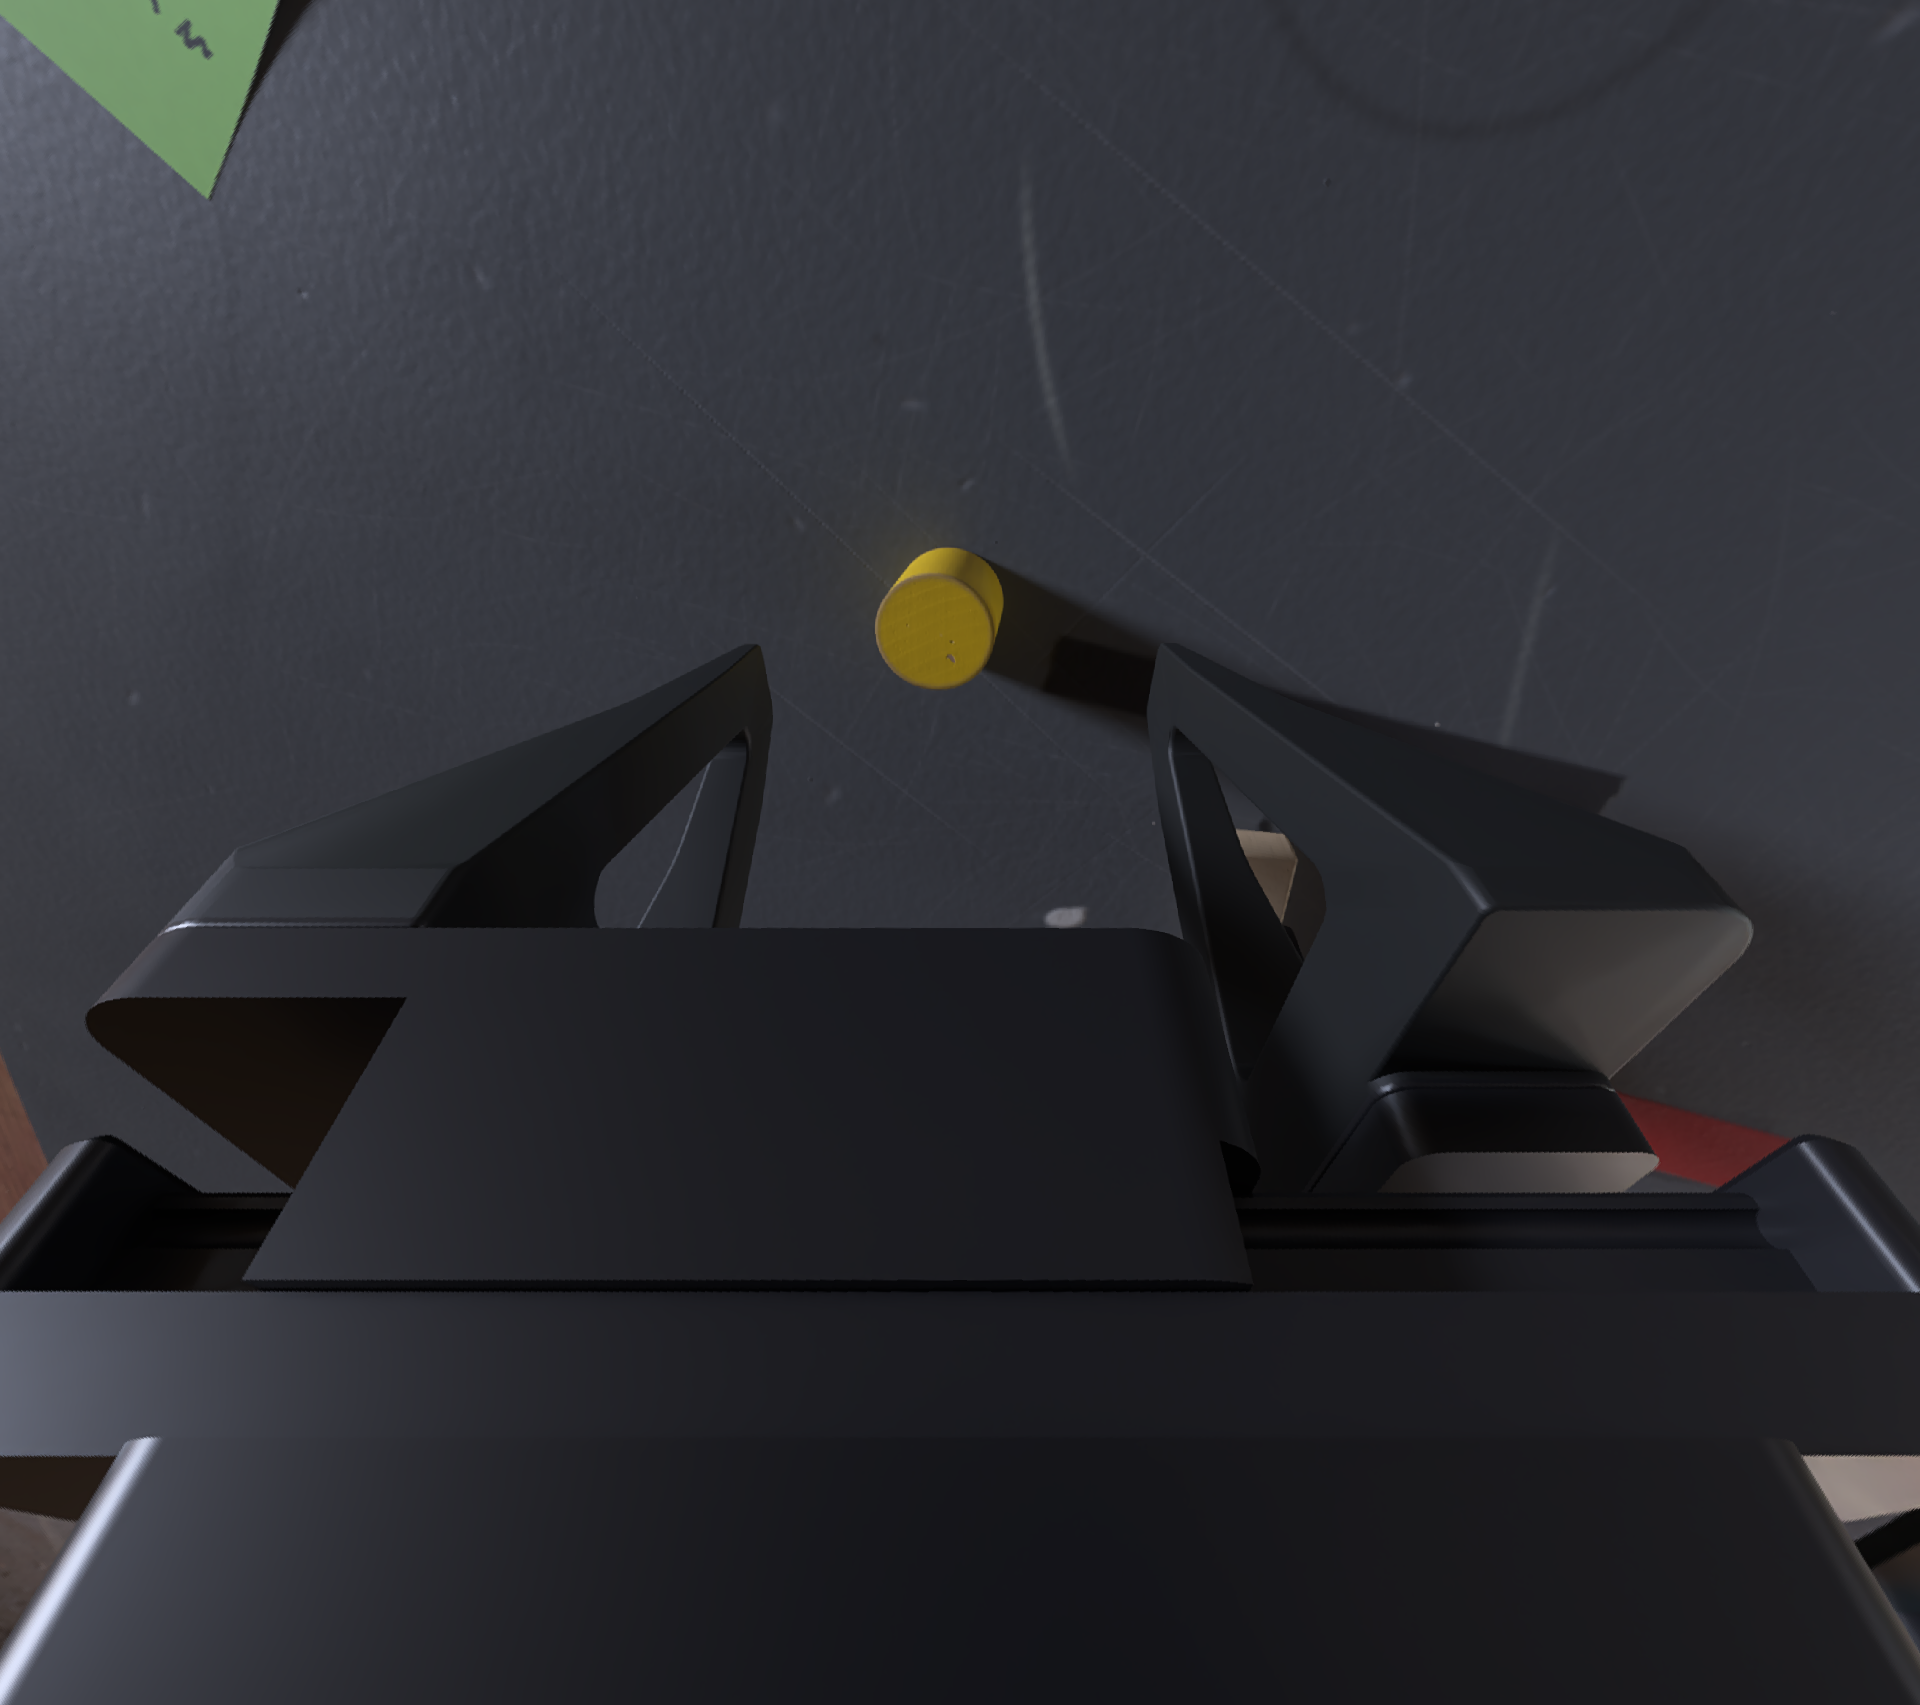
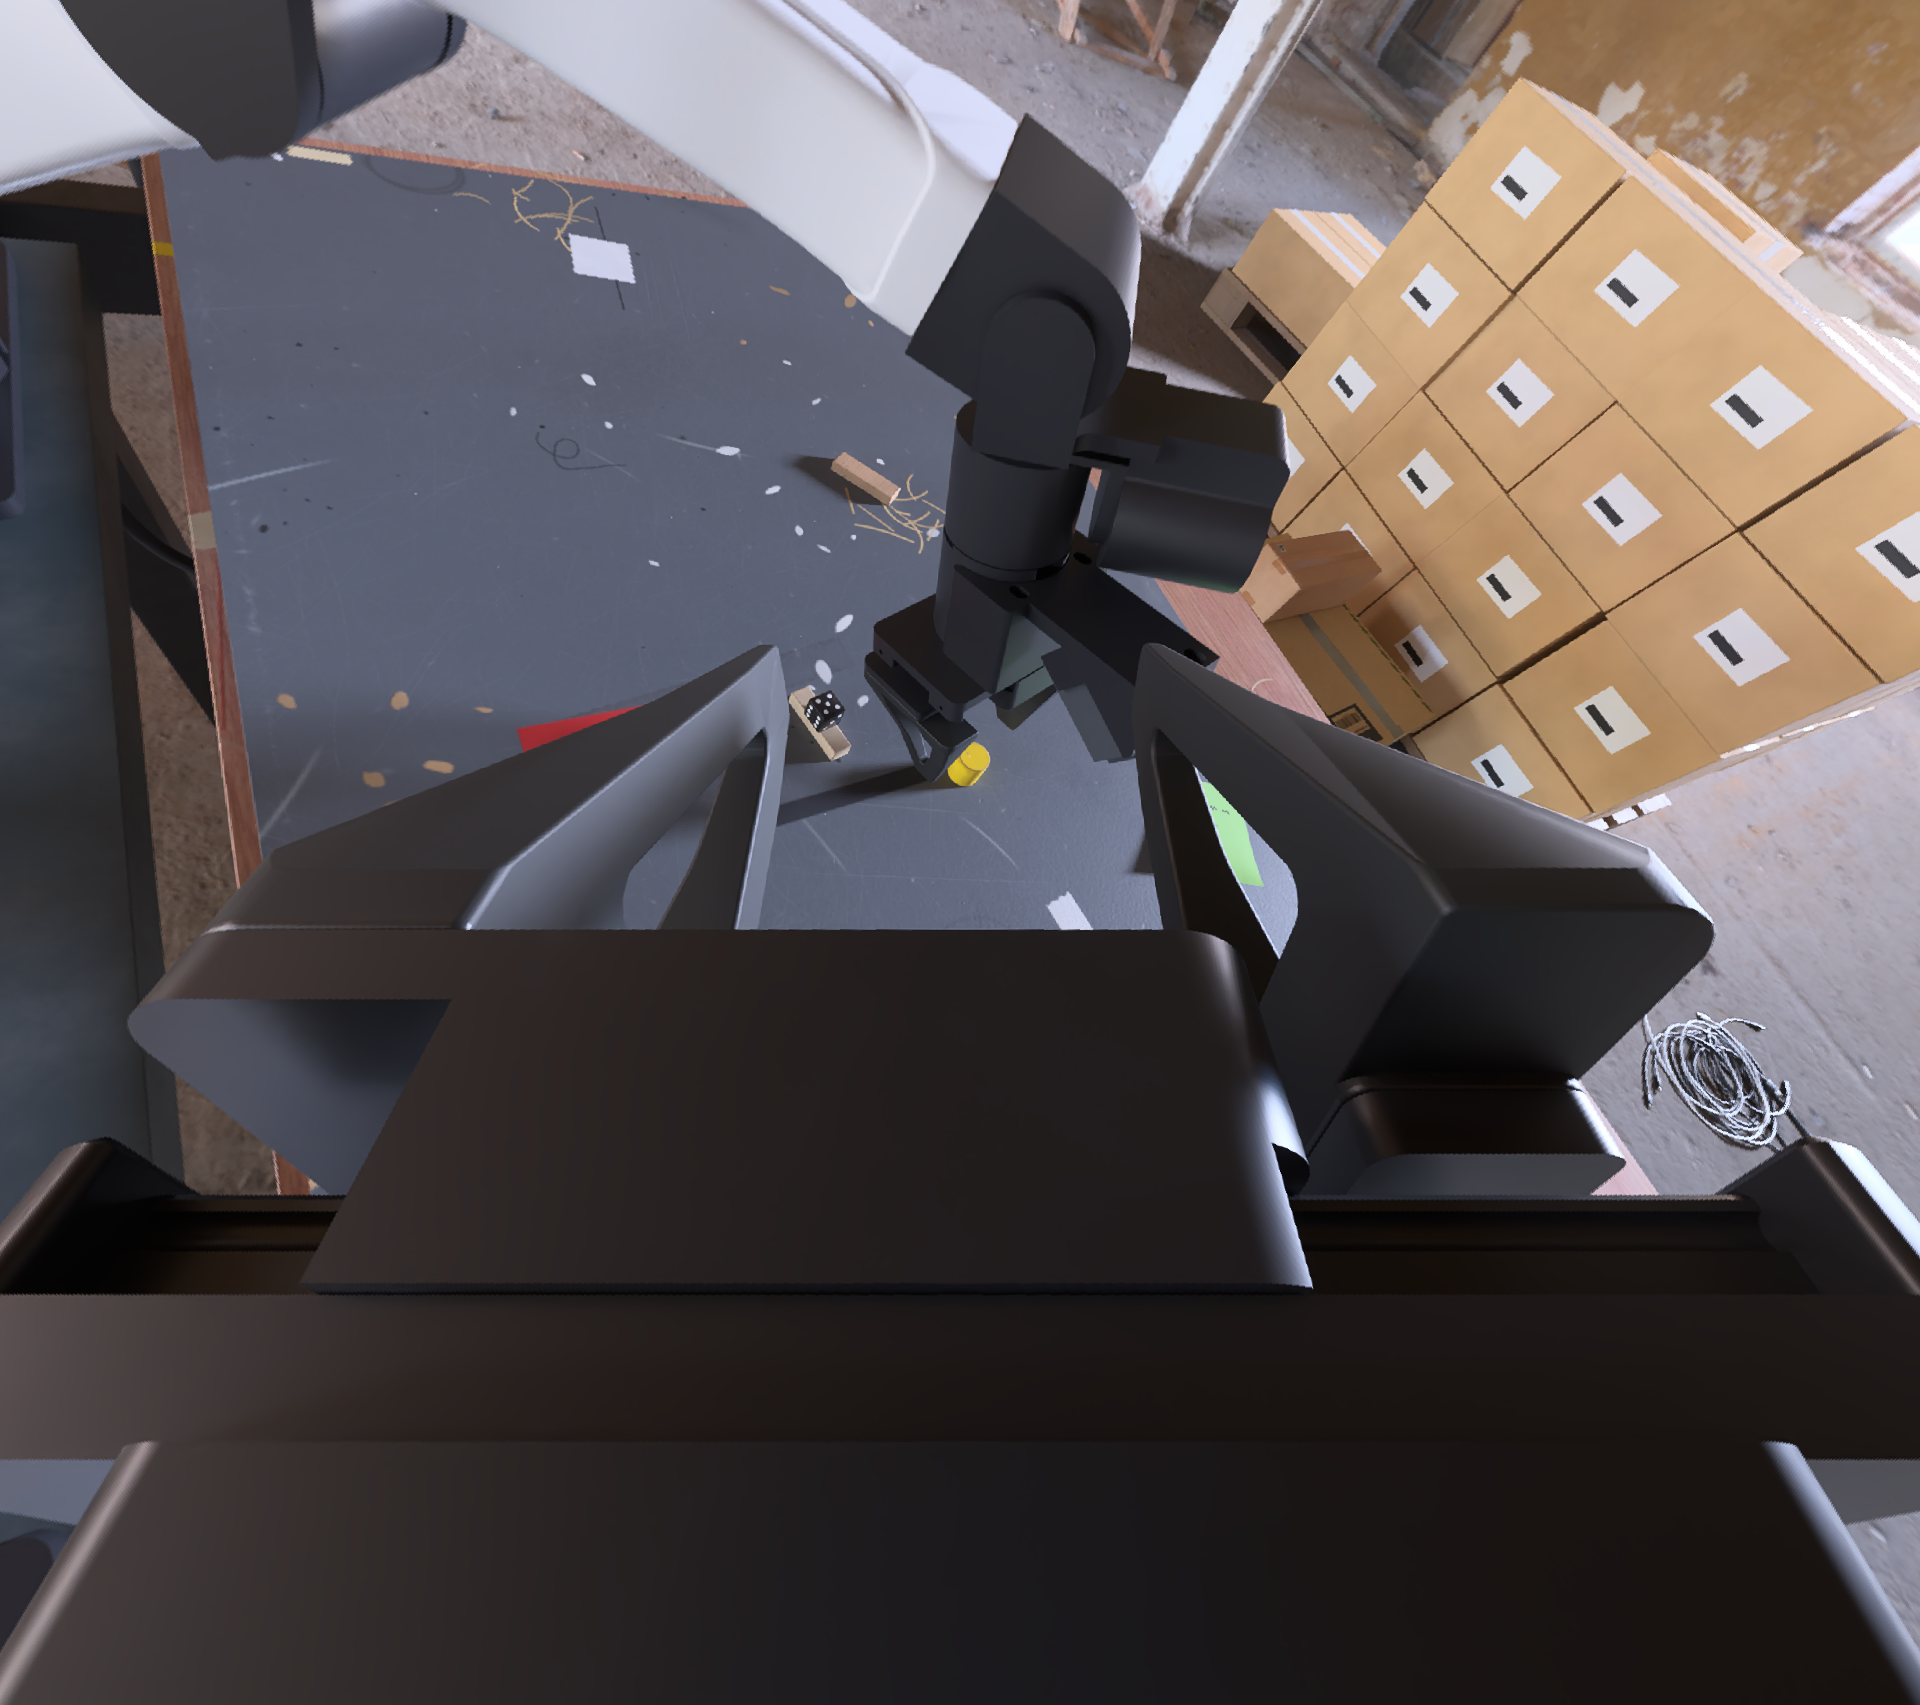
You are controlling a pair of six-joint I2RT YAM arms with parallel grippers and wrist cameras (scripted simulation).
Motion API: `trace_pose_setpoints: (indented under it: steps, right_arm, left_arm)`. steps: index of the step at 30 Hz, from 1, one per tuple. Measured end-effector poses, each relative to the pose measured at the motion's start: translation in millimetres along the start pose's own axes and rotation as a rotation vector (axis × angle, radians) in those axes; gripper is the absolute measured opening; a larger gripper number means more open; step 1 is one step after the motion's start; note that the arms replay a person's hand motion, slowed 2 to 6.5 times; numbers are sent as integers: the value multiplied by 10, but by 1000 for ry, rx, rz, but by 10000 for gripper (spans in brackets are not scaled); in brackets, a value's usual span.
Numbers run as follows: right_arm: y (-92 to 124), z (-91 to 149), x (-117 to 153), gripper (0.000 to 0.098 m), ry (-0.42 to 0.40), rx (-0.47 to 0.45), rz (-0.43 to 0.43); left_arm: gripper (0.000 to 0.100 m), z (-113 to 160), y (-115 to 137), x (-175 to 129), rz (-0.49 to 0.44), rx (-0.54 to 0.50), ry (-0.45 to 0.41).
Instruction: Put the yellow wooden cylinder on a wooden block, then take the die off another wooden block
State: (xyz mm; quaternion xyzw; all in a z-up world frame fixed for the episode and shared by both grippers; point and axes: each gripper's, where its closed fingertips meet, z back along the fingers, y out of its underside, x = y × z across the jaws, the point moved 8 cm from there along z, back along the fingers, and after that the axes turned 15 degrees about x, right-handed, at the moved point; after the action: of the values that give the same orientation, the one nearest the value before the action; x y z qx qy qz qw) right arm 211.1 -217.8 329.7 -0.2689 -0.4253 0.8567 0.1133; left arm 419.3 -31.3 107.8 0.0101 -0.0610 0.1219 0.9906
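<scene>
The left pincer stood wide and empty, the cylinder lying just beyond its tips.

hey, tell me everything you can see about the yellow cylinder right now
The yellow wooden cylinder is short and stubby, painted matte yellow, with a flat round end bearing a few tiny specks. It stands upright on the dark grey table, throwing a shadow to one side. The left hand hangs open just above it, not gripping. No block is under it.
</scene>
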Motion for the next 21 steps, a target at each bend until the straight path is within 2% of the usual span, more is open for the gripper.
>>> trace_pose_setpoints:
  steps: [11, 21]
  right_arm:
    - [10, 68, -33, 566, 0, -23, 4]
    - [23, 5, -9, 567, -23, -8, 26]
  left_arm:
    - [567, -122, -71, 48, 2, 1, 20]
    - [346, -139, -96, 62, 6, 2, 34]
